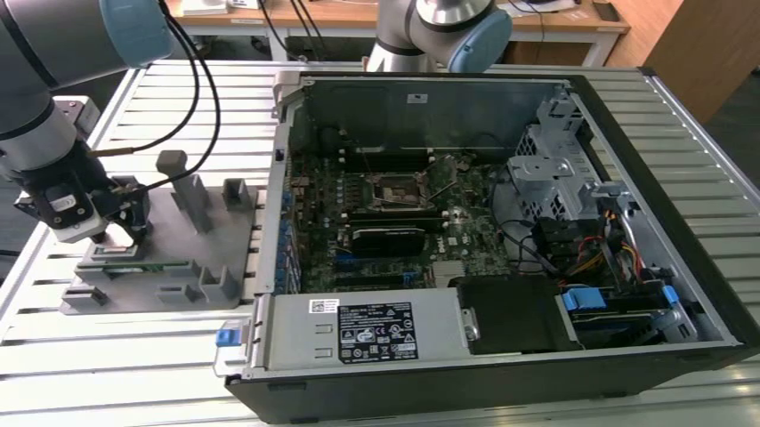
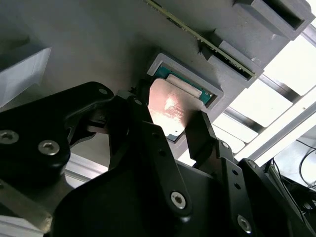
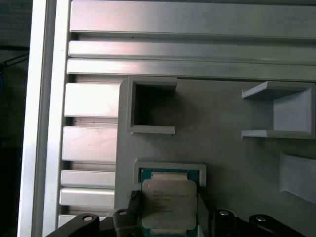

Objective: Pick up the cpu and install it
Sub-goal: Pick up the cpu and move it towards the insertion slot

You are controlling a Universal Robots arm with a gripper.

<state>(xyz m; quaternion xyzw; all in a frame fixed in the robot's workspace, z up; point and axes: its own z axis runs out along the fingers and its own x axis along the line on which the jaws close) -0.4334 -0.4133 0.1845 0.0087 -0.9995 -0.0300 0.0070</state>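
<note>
Fixture [image 1: 178, 277] on the table [image 1: 155, 98], just to the exterior view's left of the open computer case [image 1: 475, 391]; motherboard [image 1: 392, 191] lies flat inside the case; cpu [image 3: 169, 202] over a recess near the fixture's edge, pinched by the gripper [image 1: 113, 233] above it.

The arm [image 1: 30, 124] is built of silver-grey metal tubes with rounded light-blue caps [image 1: 131, 27] at the joints. Thin black cables [image 1: 212, 89] hang along it towards the wrist, which carries a pale grey block [image 1: 78, 110]. The gripper [image 2: 170, 123] is matte black, made of flat angular links and blunt fingers [image 2: 201, 133], fastened with silver socket-head screws [image 2: 48, 146]
</note>
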